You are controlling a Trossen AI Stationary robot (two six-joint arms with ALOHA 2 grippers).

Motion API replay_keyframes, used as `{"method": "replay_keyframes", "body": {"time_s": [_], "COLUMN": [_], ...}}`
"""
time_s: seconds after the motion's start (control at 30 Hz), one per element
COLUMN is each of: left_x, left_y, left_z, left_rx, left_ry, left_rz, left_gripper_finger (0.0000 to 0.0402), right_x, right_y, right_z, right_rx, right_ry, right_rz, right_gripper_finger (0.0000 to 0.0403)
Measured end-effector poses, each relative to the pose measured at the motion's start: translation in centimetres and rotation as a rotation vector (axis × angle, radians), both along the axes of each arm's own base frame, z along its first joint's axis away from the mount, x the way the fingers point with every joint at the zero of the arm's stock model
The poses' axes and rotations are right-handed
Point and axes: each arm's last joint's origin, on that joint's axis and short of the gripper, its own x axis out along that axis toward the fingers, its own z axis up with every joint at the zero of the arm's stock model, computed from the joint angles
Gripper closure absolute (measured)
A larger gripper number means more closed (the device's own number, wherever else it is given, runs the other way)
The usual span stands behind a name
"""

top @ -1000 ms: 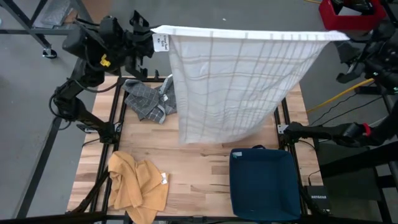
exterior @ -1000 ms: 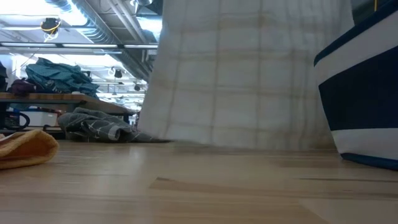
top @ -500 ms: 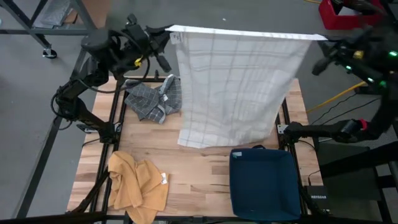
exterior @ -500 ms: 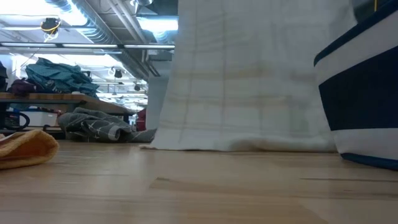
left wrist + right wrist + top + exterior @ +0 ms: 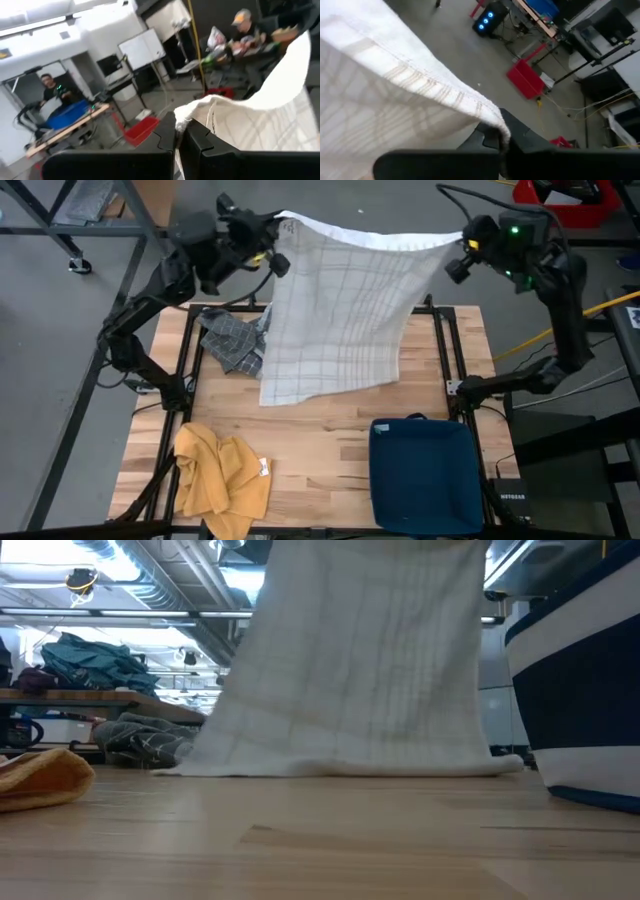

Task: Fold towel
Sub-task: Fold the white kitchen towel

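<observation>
Towel (image 5: 340,320) narrower now between grippers

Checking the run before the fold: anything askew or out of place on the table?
The white towel hangs slack and skewed between the left gripper and right gripper, its bottom edge dragging on the table. A grey cloth and yellow cloth lie crumpled.

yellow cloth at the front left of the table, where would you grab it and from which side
Grip the yellow cloth from straight above, on a raised fold of the bunched heap. It lies crumpled on the table with no flat edge lifted, so a side approach would find nothing to catch. Both grippers are now shut on the white towel, so neither is free.
</observation>
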Motion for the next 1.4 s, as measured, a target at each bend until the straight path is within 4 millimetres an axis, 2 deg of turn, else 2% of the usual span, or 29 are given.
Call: {"method": "replay_keyframes", "body": {"time_s": [0.13, 0.23, 0.37, 0.47, 0.6, 0.8, 1.13, 1.4], "left_x": [1.0, 1.7, 2.5, 2.7, 2.8, 3.0, 3.4, 2.9], "left_y": [2.1, 3.5, 4.5, 4.5, 3.6, 1.6, -2.7, -5.7], "left_z": [-1.0, -1.9, -3.4, -4.4, -5.3, -6.7, -8.7, -10.0], "left_rx": [-0.01, -0.027, -0.096, -0.168, -0.245, -0.335, -0.505, -0.643], "left_ry": [0.031, 0.056, 0.113, 0.166, 0.227, 0.348, 0.517, 0.611], "left_rz": [0.051, 0.085, 0.093, 0.046, -0.001, -0.045, -0.175, -0.181], "left_gripper_finger": [0.0401, 0.0401, 0.0401, 0.0401, 0.0401, 0.0401, 0.0401, 0.0401], "right_x": [0.9, 0.8, 0.3, -0.1, -0.3, -0.6, -2.1, -3.8], "right_y": [-1.0, -1.7, -3.1, -3.7, -4.3, -3.4, 0.5, 4.1], "right_z": [-0.3, -0.8, -2.6, -4.3, -6.5, -9.1, -12.4, -15.4], "right_rx": [-0.03, -0.027, 0.078, 0.197, 0.336, 0.5, 0.721, 0.846], "right_ry": [0.002, 0.004, 0.007, -0.003, 0.022, 0.048, -0.12, -0.259], "right_rz": [0.01, -0.015, -0.064, -0.037, -0.01, 0.02, 0.112, 0.144], "right_gripper_finger": [0.0402, 0.0402, 0.0402, 0.0402, 0.0402, 0.0402, 0.0402, 0.0402]}}
